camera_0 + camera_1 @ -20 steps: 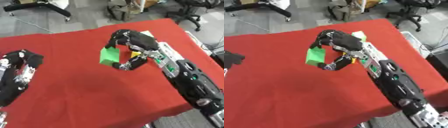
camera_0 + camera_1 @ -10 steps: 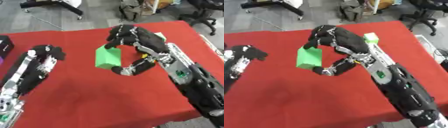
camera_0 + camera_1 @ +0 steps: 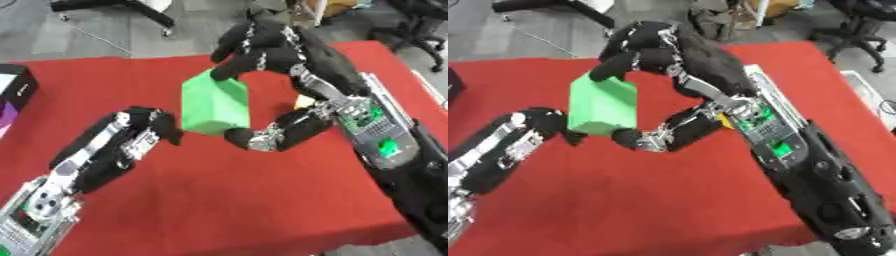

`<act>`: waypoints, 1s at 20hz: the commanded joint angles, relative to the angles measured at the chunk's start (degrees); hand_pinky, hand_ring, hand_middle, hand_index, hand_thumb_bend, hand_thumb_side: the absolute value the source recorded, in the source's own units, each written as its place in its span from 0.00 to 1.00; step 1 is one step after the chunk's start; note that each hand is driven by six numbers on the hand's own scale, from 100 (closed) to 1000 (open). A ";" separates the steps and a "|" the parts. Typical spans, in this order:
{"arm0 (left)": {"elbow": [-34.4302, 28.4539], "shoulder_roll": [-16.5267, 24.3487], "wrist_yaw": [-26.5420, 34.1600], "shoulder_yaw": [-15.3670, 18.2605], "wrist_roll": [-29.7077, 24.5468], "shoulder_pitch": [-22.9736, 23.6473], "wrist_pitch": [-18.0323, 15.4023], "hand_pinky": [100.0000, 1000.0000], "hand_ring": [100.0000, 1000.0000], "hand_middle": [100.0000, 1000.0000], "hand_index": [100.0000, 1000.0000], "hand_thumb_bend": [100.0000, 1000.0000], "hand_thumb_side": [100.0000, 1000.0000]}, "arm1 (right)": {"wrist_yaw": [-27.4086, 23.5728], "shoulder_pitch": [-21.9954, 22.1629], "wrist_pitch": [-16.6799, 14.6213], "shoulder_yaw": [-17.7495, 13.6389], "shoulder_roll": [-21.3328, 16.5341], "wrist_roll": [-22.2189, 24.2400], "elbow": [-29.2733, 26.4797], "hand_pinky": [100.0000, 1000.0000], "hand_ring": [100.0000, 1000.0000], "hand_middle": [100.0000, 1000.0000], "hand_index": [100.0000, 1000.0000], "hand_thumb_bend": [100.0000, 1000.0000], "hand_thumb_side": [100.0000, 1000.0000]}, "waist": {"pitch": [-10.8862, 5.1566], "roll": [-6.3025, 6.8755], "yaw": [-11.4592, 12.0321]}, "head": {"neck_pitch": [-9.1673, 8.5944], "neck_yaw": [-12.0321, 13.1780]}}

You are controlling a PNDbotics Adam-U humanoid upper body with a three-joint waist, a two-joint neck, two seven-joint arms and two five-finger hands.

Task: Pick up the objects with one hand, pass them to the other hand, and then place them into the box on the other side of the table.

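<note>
now the right hand (image 3: pixel 289 75) holds a green block (image 3: pixel 214 104) above the red table (image 3: pixel 262 200), near the middle of it. the fingers (image 3: pixel 249 42) are curled over the top edge of the block and the thumb (image 3: pixel 280 132) presses from below at its lower right corner, so the block is pinched between them and tilted a little. the left hand (image 3: pixel 122 142) comes from the lower left, with the arm lying low over the cloth. its fingers (image 3: pixel 162 125) are bent at the tips and reach just beside the lower left edge of the block; in the right eye view they seem to touch it, but i cannot tell for sure, and they are not closed around it. something small and yellow (image 3: pixel 304 102) shows behind the right hand, mostly hidden. at the far left edge of the table stands a dark box (image 3: pixel 16 90) with a white mark, well apart from the block.
</note>
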 commanded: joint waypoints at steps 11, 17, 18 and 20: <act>-1.02 0.83 16.55 -2.41 -0.37 0.36 -0.60 0.97 0.71 0.53 0.53 0.33 0.79 | -2.80 -1.07 -0.50 -1.21 -1.81 2.75 -2.55 0.72 0.67 0.41 0.75 0.21 0.16 | -0.43 0.00 -0.06 | -0.23 -0.30; -1.02 0.76 25.10 -3.08 0.15 0.16 -2.95 0.98 0.73 0.58 0.58 0.42 0.75 | -3.41 -1.22 -0.71 -1.00 -1.70 3.18 -2.79 0.72 0.67 0.41 0.75 0.20 0.15 | -0.32 0.08 -0.16 | -0.34 -0.63; -1.02 0.76 26.16 -3.23 0.07 0.13 -3.18 0.98 0.73 0.58 0.58 0.42 0.75 | -3.47 -1.23 -0.76 -0.97 -1.71 3.24 -2.84 0.72 0.67 0.41 0.75 0.20 0.15 | -0.30 0.08 -0.18 | -0.36 -0.66; -1.02 0.68 28.19 -3.50 -0.03 0.02 -3.70 0.98 0.73 0.58 0.59 0.44 0.74 | -3.57 -1.22 -0.84 -0.86 -1.69 3.38 -2.82 0.72 0.67 0.41 0.75 0.20 0.15 | -0.27 0.08 -0.20 | -0.41 -0.74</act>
